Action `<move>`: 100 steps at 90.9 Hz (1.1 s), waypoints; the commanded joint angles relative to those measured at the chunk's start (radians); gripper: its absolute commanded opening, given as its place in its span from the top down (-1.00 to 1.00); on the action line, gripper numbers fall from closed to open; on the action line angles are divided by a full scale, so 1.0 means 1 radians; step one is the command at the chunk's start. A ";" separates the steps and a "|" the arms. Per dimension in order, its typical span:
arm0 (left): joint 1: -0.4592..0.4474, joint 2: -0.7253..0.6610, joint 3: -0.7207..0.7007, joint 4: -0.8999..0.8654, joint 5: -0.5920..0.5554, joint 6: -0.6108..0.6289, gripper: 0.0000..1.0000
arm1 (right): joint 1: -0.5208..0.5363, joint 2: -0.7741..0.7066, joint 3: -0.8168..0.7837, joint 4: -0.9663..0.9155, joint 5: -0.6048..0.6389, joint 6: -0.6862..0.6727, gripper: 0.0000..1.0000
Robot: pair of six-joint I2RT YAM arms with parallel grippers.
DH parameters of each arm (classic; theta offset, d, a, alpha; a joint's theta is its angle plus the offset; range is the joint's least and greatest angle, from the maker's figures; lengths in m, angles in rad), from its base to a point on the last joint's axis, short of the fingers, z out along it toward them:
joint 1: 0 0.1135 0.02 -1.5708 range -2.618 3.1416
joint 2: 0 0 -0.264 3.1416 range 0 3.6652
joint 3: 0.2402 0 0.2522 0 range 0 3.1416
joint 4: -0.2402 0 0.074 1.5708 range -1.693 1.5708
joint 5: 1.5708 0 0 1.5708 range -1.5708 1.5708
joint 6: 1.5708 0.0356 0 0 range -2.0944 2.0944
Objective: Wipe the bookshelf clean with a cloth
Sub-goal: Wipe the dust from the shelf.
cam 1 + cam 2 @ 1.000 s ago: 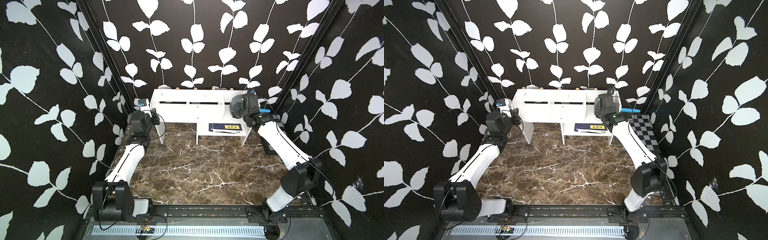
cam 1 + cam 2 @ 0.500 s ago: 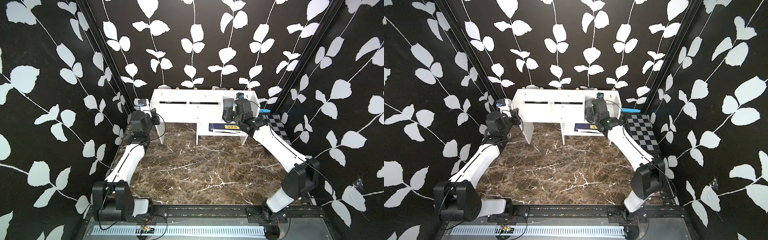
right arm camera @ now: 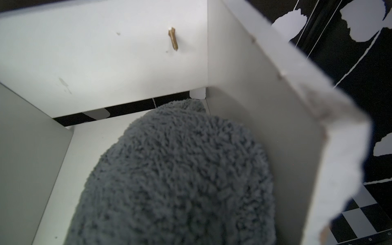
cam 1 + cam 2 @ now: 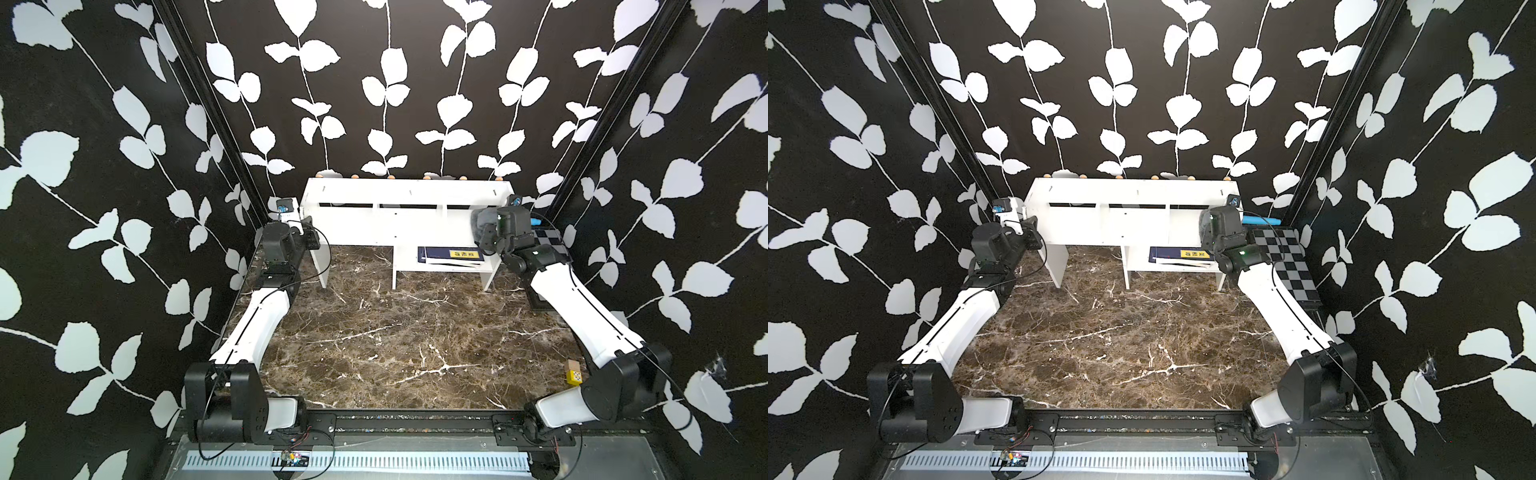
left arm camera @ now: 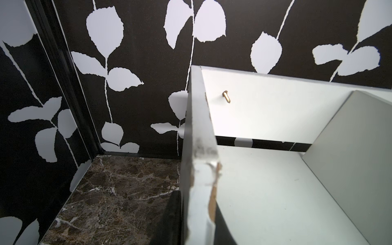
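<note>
A dark blue book lies flat near a checkered board; two small blocks sit at the marble tabletop's right edge.

The left arm reached forward from its base along its own side, its white forearm rising to a black wrist bent inward. The left end effector was clamped across the end panel of the bookshelf, with one dark finger on each face of the board. The right arm stretched forward and inward from its base, shoulder joint low, wrist turned towards the middle. The right end effector was closed on the cloth, whose grey pile hid its fingers in the right wrist view. Both arms were extended to about the same depth.
</note>
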 commanded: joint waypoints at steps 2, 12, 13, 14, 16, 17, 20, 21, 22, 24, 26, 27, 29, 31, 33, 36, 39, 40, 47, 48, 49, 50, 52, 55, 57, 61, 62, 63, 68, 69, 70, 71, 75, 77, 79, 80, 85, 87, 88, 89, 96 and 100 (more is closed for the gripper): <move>-0.035 -0.025 -0.014 0.037 0.093 -0.136 1.00 | 0.100 -0.064 0.096 0.006 0.053 -0.083 1.00; -0.037 -0.025 -0.014 0.036 0.091 -0.134 1.00 | 0.231 -0.103 0.150 0.049 0.145 -0.178 1.00; -0.038 -0.025 -0.014 0.036 0.091 -0.134 1.00 | 0.242 -0.105 0.155 0.053 0.155 -0.185 1.00; -0.038 -0.025 -0.014 0.036 0.090 -0.133 1.00 | 0.252 -0.108 0.158 0.059 0.164 -0.193 1.00; -0.038 -0.023 -0.015 0.036 0.090 -0.132 1.00 | 0.276 -0.114 0.168 0.068 0.182 -0.209 1.00; -0.039 -0.023 -0.015 0.036 0.090 -0.132 1.00 | 0.287 -0.116 0.174 0.074 0.190 -0.216 1.00; -0.040 -0.023 -0.015 0.036 0.089 -0.132 1.00 | 0.316 -0.123 0.190 0.084 0.211 -0.236 1.00; -0.040 -0.023 -0.015 0.036 0.089 -0.131 1.00 | 0.326 -0.125 0.196 0.088 0.215 -0.241 1.00; -0.040 -0.023 -0.014 0.036 0.089 -0.131 1.00 | 0.336 -0.127 0.200 0.094 0.217 -0.246 1.00; -0.041 -0.023 -0.014 0.036 0.089 -0.131 1.00 | 0.353 -0.132 0.207 0.105 0.219 -0.257 1.00; -0.041 -0.023 -0.014 0.036 0.089 -0.131 1.00 | 0.371 -0.137 0.211 0.119 0.220 -0.268 1.00; -0.041 -0.023 -0.015 0.037 0.089 -0.131 1.00 | 0.380 -0.138 0.214 0.127 0.220 -0.274 1.00; -0.041 -0.023 -0.014 0.037 0.089 -0.131 1.00 | 0.398 -0.141 0.218 0.140 0.220 -0.285 1.00; -0.041 -0.023 -0.015 0.036 0.089 -0.131 1.00 | 0.415 -0.140 0.227 0.148 0.220 -0.294 1.00; -0.042 -0.023 -0.015 0.037 0.089 -0.131 1.00 | 0.432 -0.137 0.238 0.154 0.220 -0.302 1.00; -0.041 -0.022 -0.015 0.037 0.089 -0.131 1.00 | 0.456 -0.128 0.253 0.158 0.217 -0.314 1.00; -0.042 -0.023 -0.015 0.037 0.089 -0.131 1.00 | 0.479 -0.117 0.266 0.164 0.211 -0.323 1.00; -0.043 -0.023 -0.014 0.037 0.089 -0.131 1.00 | 0.485 -0.111 0.271 0.165 0.209 -0.327 1.00; -0.043 -0.025 -0.015 0.036 0.088 -0.129 1.00 | 0.520 -0.054 0.310 0.164 0.215 -0.350 1.00; -0.043 -0.025 -0.015 0.036 0.087 -0.129 1.00 | 0.523 -0.044 0.315 0.164 0.220 -0.354 1.00; -0.043 -0.025 -0.015 0.036 0.086 -0.128 1.00 | 0.523 -0.034 0.320 0.163 0.224 -0.359 1.00; -0.043 -0.026 -0.016 0.036 0.087 -0.128 1.00 | 0.525 -0.021 0.328 0.163 0.228 -0.363 1.00; -0.043 -0.026 -0.016 0.036 0.085 -0.127 1.00 | 0.528 0.001 0.342 0.158 0.235 -0.372 1.00; -0.044 -0.028 -0.018 0.036 0.083 -0.125 1.00 | 0.528 0.037 0.368 0.148 0.254 -0.383 1.00; -0.044 -0.029 -0.018 0.037 0.082 -0.124 1.00 | 0.528 0.062 0.385 0.142 0.265 -0.389 1.00; -0.046 -0.031 -0.019 0.037 0.078 -0.120 1.00 | 0.527 0.111 0.425 0.127 0.288 -0.400 1.00; -0.046 -0.032 -0.019 0.036 0.077 -0.120 1.00 | 0.526 0.121 0.436 0.120 0.290 -0.402 1.00; -0.046 -0.032 -0.019 0.036 0.076 -0.119 1.00 | 0.526 0.126 0.447 0.113 0.293 -0.404 1.00; -0.047 -0.034 -0.020 0.036 0.073 -0.115 1.00 | 0.526 0.198 0.496 0.090 0.295 -0.406 1.00; -0.046 -0.035 -0.021 0.036 0.072 -0.115 1.00 | 0.527 0.209 0.504 0.087 0.295 -0.404 1.00; -0.046 -0.035 -0.021 0.037 0.072 -0.115 1.00 | 0.526 0.220 0.513 0.084 0.295 -0.402 1.00; -0.046 -0.035 -0.020 0.037 0.071 -0.115 1.00 | 0.527 0.229 0.520 0.080 0.296 -0.399 1.00; -0.047 -0.035 -0.021 0.036 0.070 -0.116 1.00 | 0.524 0.265 0.546 0.071 0.304 -0.394 1.00; -0.047 -0.035 -0.020 0.036 0.069 -0.115 1.00 | 0.525 0.281 0.556 0.066 0.308 -0.390 1.00; -0.047 -0.035 -0.020 0.037 0.069 -0.115 1.00 | 0.524 0.296 0.564 0.063 0.313 -0.386 1.00; -0.047 -0.035 -0.020 0.037 0.069 -0.115 1.00 | 0.524 0.304 0.568 0.061 0.313 -0.383 1.00; -0.047 -0.035 -0.021 0.036 0.068 -0.114 1.00 | 0.519 0.335 0.581 0.054 0.320 -0.367 1.00; -0.047 -0.035 -0.021 0.036 0.066 -0.113 1.00 | 0.517 0.345 0.584 0.049 0.323 -0.359 1.00; -0.047 -0.035 -0.022 0.036 0.066 -0.112 1.00 | 0.516 0.349 0.585 0.046 0.324 -0.356 1.00; -0.047 -0.035 -0.023 0.037 0.066 -0.112 1.00 | 0.515 0.353 0.586 0.044 0.326 -0.350 1.00; -0.047 -0.037 -0.023 0.036 0.064 -0.111 1.00 | 0.503 0.378 0.580 0.020 0.335 -0.313 1.00; -0.047 -0.036 -0.022 0.036 0.064 -0.112 1.00 | 0.494 0.387 0.565 0.007 0.333 -0.286 1.00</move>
